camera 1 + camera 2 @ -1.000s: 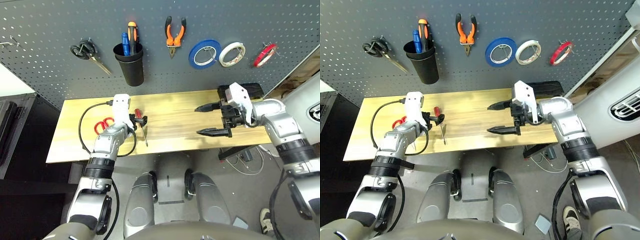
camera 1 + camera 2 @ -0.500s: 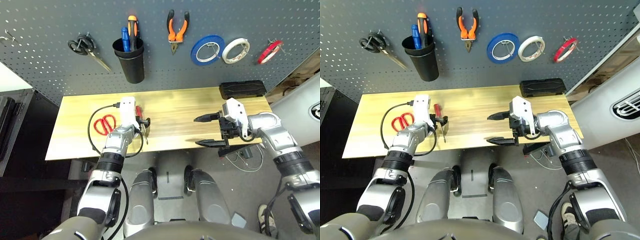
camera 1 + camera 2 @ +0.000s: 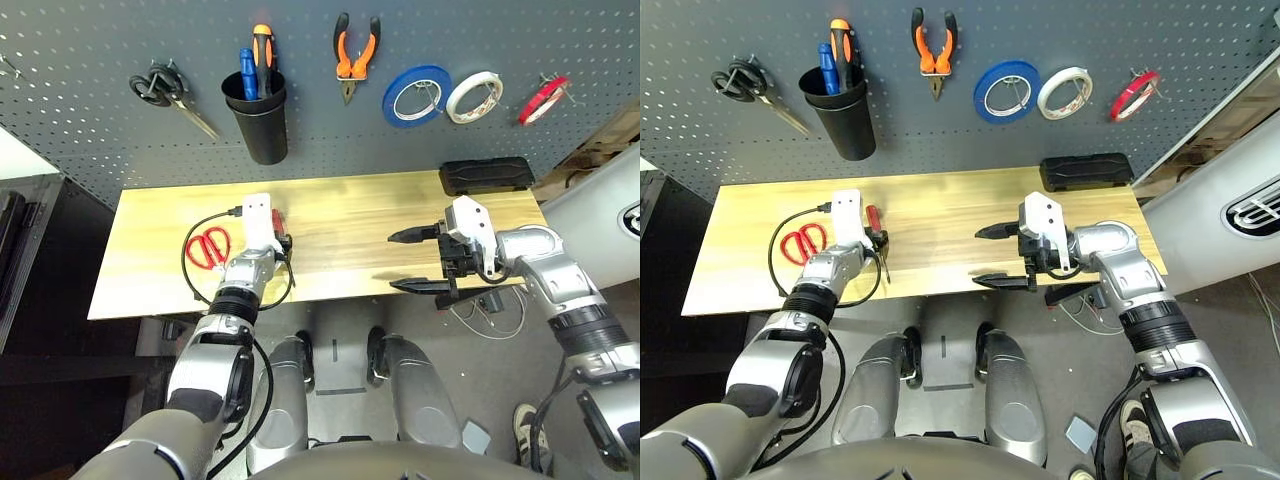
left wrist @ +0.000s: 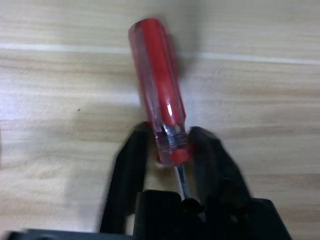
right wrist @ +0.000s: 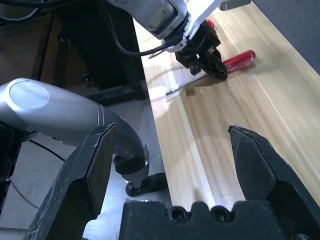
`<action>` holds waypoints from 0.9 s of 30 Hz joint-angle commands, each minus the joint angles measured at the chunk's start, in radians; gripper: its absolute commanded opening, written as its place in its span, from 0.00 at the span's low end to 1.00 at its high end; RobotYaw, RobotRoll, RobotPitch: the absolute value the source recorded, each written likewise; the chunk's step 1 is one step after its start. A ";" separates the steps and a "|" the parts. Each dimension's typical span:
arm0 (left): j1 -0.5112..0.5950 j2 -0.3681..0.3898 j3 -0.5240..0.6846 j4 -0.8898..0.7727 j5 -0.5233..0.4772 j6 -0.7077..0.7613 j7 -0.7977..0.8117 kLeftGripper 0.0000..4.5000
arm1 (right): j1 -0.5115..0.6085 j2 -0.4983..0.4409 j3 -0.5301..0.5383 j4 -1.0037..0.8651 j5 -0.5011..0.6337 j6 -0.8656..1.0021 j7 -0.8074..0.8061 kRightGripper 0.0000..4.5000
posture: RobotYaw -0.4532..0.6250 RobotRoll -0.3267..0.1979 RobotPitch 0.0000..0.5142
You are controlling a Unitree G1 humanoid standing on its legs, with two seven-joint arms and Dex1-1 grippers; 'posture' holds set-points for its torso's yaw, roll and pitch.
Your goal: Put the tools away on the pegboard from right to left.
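Red tape ring [image 3: 541, 99] and pliers [image 3: 355, 55] already hang on the pegboard [image 3: 90, 60]. Left gripper [image 4: 170, 150] has its fingers around the screwdriver [image 4: 159, 107] where handle meets shaft, on the table [image 3: 340, 215] near its left end; firm clamp not certain. Right gripper [image 3: 415, 261] is wide apart, empty, over the front edge. Red scissors [image 3: 207, 246] lie at the left end. Left: screwdriver, then scissors.

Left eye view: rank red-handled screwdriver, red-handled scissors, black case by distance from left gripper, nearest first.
1. red-handled screwdriver: at the left gripper, between its jaws.
2. red-handled scissors: on the table, just to its left.
3. black case: far right, at the table's back edge.
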 commanded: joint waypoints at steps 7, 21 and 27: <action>0.120 0.015 -0.012 -0.277 -0.003 0.110 -0.057 0.18 | -0.035 -0.024 -0.027 0.085 0.001 -0.025 0.011 1.00 | 0.36 0.62 0.52; 0.466 0.047 -0.048 -1.109 -0.015 0.513 -0.091 0.18 | -0.150 -0.029 -0.040 0.257 0.019 -0.090 0.111 1.00 | 0.44 0.62 0.42; 0.496 0.105 -0.075 -1.270 0.000 0.554 -0.109 0.18 | -0.205 -0.045 -0.068 0.300 0.067 -0.072 0.206 1.00 | 0.48 0.62 0.37</action>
